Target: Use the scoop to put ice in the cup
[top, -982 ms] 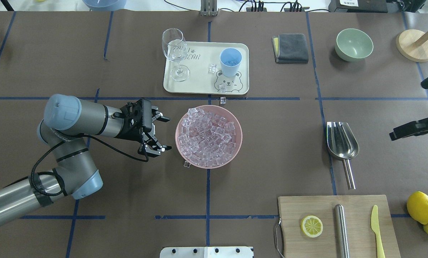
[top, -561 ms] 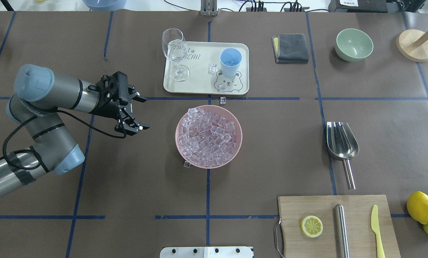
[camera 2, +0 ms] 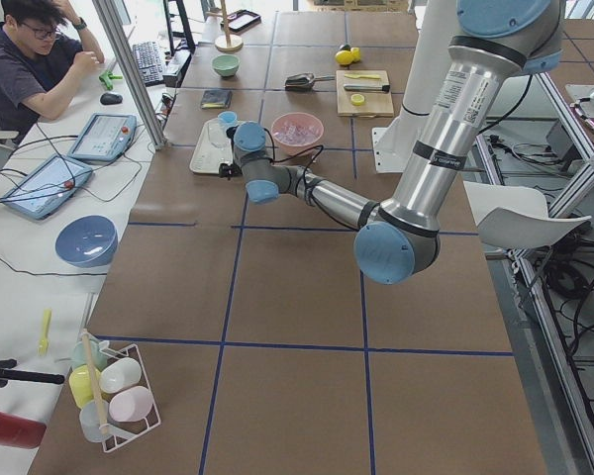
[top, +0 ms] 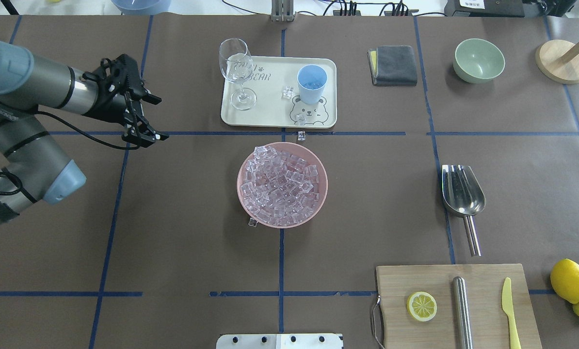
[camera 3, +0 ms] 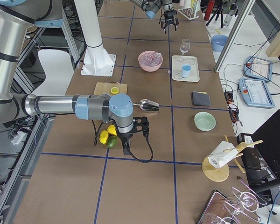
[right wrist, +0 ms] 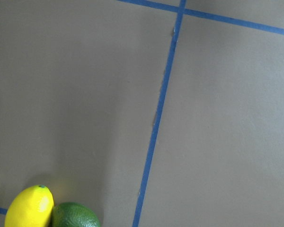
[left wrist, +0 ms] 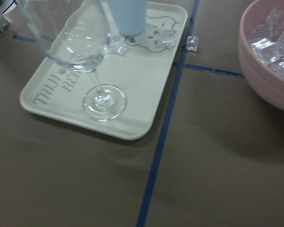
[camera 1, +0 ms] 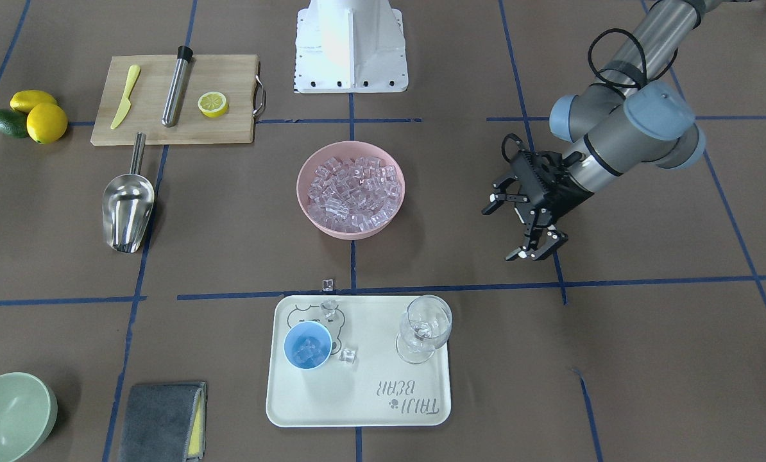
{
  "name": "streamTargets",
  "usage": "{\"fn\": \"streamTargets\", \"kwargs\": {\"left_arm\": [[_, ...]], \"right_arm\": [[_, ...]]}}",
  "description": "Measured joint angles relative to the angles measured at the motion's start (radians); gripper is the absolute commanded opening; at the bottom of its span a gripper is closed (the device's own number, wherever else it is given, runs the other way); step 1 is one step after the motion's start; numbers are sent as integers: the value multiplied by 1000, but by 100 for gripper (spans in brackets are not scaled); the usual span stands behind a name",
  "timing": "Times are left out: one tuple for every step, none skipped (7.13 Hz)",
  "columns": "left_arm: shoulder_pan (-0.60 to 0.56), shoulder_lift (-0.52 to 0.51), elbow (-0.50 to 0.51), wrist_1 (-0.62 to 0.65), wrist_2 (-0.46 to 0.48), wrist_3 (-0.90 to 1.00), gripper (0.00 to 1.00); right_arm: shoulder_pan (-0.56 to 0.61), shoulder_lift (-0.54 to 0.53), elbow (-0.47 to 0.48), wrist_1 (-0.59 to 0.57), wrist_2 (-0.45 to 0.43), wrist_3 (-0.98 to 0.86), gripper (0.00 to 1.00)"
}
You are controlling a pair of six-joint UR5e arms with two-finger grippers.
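Observation:
The ice (top: pixel 281 185) fills a pink bowl (top: pixel 243 165) at the table's middle. The light-blue cup (top: pixel 312 83) stands on a cream tray (top: pixel 270 118) and holds a few cubes (camera 1: pixel 306 350). The steel scoop (top: pixel 461 190) lies on the table right of the bowl, with nothing holding it. My left gripper (top: pixel 159 118) is open and empty, well left of the tray and bowl; it also shows in the front view (camera 1: pixel 502 234). My right gripper (camera 3: pixel 127 148) shows only in the right side view, near the lemons; I cannot tell its state.
A wine glass (top: pixel 236 68) stands on the tray beside two loose cubes (top: pixel 287 92). Single cubes lie on the table (top: pixel 301 136). A cutting board (top: pixel 454 305) holds a lemon slice, a steel cylinder and a knife. Lemons (top: pixel 569 280), a green bowl (top: pixel 479 60) and a grey cloth (top: pixel 394 65) are at the right.
My left arm has drawn back from beside the pink bowl, moving left and farther away, still open. The right arm's gripper has left the overhead view's right edge.

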Motion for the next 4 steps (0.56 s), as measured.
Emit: {"fn": "streamTargets", "kwargs": {"left_arm": [[-74,12,-17,139,-1,73,100],[-162,19,-26,284,-9,104,100],[-248,22,-29,405,-25,115,100],[-324,23,-28,510,-39,116,100]], "right_arm": [[-1,15,0,-11,-7,36,100],[-3,29,-3,-15,-7,56,100],[-4,44,-9,-17,-6,64,100],[-6,52,-16,-17,-5,67,100]]}}
